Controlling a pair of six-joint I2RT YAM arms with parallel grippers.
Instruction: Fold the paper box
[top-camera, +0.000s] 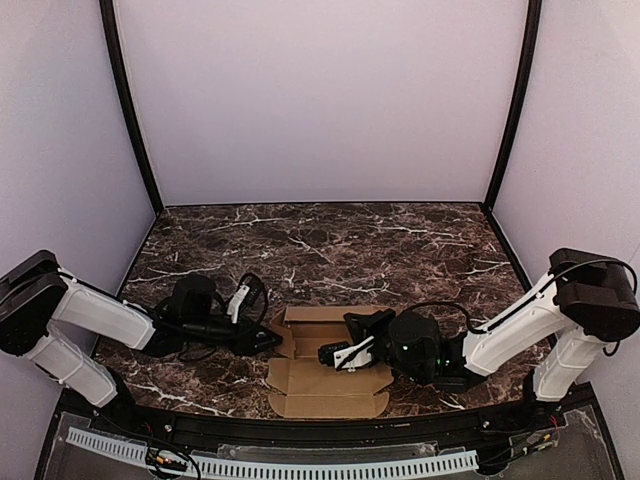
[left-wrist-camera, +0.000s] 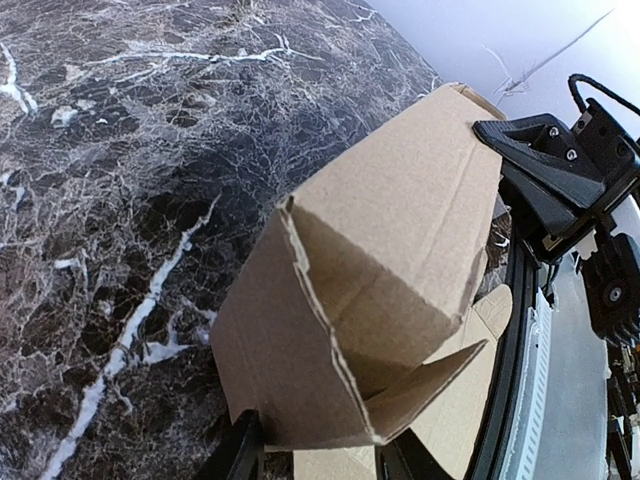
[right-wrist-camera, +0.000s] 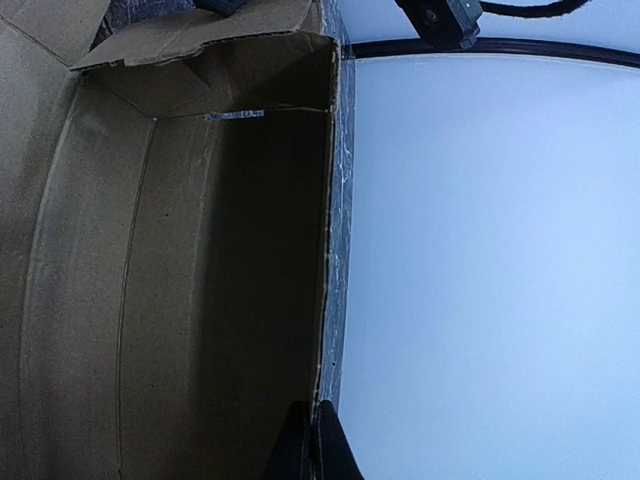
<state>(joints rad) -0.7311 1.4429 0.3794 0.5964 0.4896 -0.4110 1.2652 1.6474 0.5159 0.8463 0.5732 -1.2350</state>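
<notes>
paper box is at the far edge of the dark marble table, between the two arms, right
Not the far edge: the paper box is at the near edge of the dark marble table, between the left arm and the right arm. The top external view shows it.

One paper box (top-camera: 325, 385), two claws: left claw (top-camera: 270, 342), right claw (top-camera: 348, 351).

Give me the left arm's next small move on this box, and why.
Probably nudge the left gripper toward the right gripper to tip the raised flap upright. The paper box is only part-folded: that flap leans between the left fingers, while the right gripper seems pinched on a wall, steadying it.
</notes>
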